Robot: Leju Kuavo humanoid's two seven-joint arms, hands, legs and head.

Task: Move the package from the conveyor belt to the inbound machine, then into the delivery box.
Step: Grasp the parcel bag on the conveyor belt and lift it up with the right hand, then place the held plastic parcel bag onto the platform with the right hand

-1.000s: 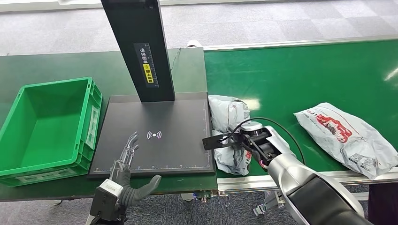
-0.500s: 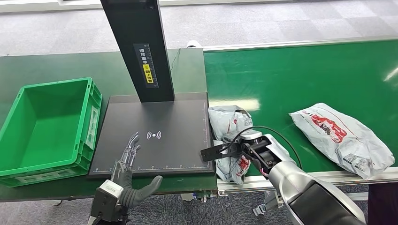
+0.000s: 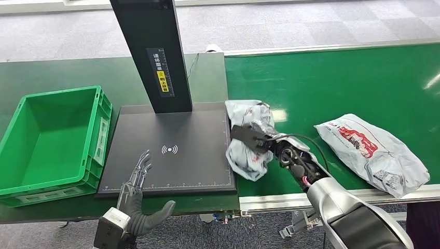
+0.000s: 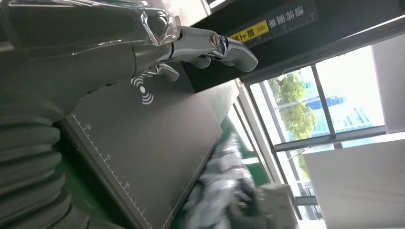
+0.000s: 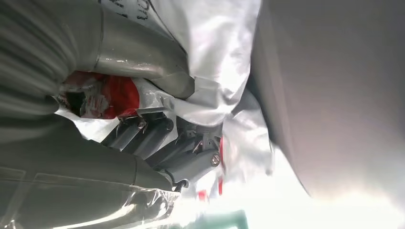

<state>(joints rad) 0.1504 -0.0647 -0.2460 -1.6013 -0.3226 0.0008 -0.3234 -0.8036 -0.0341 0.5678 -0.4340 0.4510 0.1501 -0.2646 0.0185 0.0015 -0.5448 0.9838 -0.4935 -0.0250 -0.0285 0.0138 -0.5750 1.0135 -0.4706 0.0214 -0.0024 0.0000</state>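
The package (image 3: 248, 142), a soft, crumpled poly mailer, sits bunched in the right hand (image 3: 270, 145) at the conveyor belt's (image 3: 332, 83) left edge. Light and slippery-looking, it seems best gripped mid-bundle. The left hand (image 3: 136, 179) hovers empty, fingers spread.

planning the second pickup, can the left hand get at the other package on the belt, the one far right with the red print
Probably not. The left hand hovers open at the near edge of the scanner plate, while that package lies far across the belt, beyond the right hand and the package it holds.
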